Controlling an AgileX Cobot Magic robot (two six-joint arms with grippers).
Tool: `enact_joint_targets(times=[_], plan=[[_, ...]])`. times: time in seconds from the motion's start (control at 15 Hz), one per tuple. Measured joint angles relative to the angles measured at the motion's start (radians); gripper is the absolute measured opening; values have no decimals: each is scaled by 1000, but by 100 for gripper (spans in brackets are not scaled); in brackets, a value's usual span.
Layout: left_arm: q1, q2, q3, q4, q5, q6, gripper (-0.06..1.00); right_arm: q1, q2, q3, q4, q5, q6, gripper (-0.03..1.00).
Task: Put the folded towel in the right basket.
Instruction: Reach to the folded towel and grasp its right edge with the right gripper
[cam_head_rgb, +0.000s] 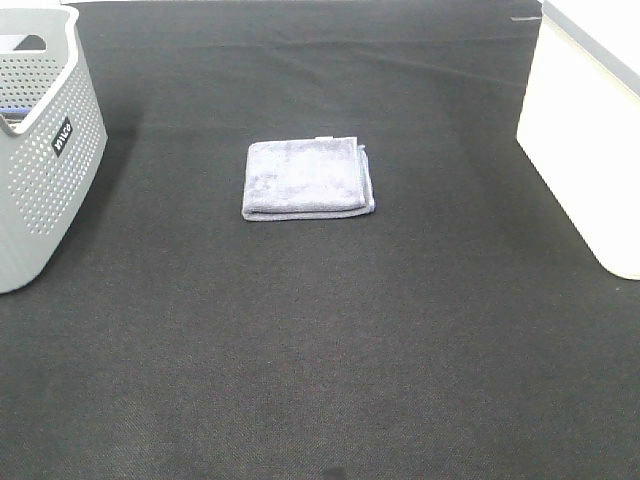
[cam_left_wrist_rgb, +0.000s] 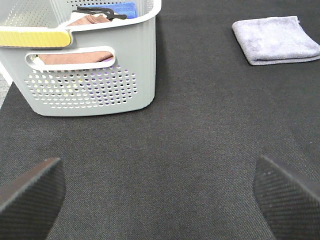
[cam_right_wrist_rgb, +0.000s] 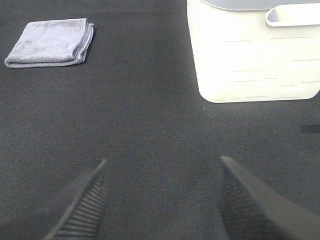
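A folded grey-lilac towel (cam_head_rgb: 308, 179) lies flat in the middle of the black mat. It also shows in the left wrist view (cam_left_wrist_rgb: 276, 39) and in the right wrist view (cam_right_wrist_rgb: 50, 42). The right basket (cam_head_rgb: 588, 130), white, stands at the mat's right edge and shows in the right wrist view (cam_right_wrist_rgb: 252, 55). Neither arm shows in the exterior high view. My left gripper (cam_left_wrist_rgb: 160, 195) is open and empty over bare mat, well away from the towel. My right gripper (cam_right_wrist_rgb: 162, 200) is open and empty, near the white basket and apart from the towel.
A grey perforated basket (cam_head_rgb: 40, 140) stands at the left edge. In the left wrist view it (cam_left_wrist_rgb: 90, 75) holds brown and blue cloths and a black object. The black mat (cam_head_rgb: 320, 350) covers the whole table.
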Motion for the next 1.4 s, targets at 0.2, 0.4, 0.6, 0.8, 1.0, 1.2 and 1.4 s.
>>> enact_joint_targets(times=[0.2,0.4,0.6,0.8,1.0,1.2,1.4], plan=[[0,0,0,0,0,0,97,0,0,0,0,0,0,60],[0,0,0,0,0,0,97,0,16,-6,1,-22,0,60],[0,0,0,0,0,0,97,0,203,-55,19,-227,0,60],[0,0,0,0,0,0,97,0,498,-145,52,-399,0,60],[0,0,0,0,0,0,97,0,812,-324,103,-430,-7,60],[0,0,0,0,0,0,97,0,1112,-570,142,-341,-53,60],[0,0,0,0,0,0,97,0,1410,-889,208,-196,-104,62]])
